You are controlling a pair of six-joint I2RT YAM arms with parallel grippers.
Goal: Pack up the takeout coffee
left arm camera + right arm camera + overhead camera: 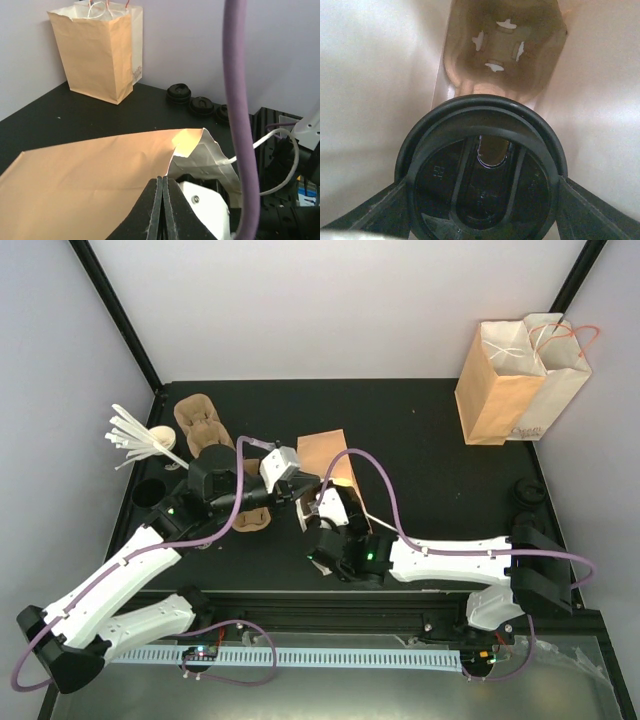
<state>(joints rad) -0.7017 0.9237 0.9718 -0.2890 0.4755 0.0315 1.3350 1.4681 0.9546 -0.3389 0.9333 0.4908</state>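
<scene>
Black tabletop [430, 465], walled in pale panels, top view. At 1 o'clock stand an upright brown paper bag [495, 395] and, touching it on the 3 o'clock side, a white paper bag [562, 380]. Near the centre a second brown bag, the lying bag [325, 452], rests on its side with its mouth toward 6 o'clock. Pulp cup carriers [198, 423] and white stirrers [128, 435] occupy the 10 o'clock corner. Loose black lids [527, 490] sit at the 3 o'clock edge.

Left wrist view: the left gripper [161, 192] has its fingers pressed flat together at the edge of the lying bag's mouth. Whether paper is caught between them cannot be told.

Right wrist view: the right gripper [482, 186] is inside the lying bag, whose pale inner walls fill both sides of the frame. It pinches the takeout coffee [482, 170], one finger on each side just below the round black lid. Beyond the lid, at 12 o'clock, an inner carrier [502, 50] of moulded pulp lies at the bag's far end, apart from the cup.
</scene>
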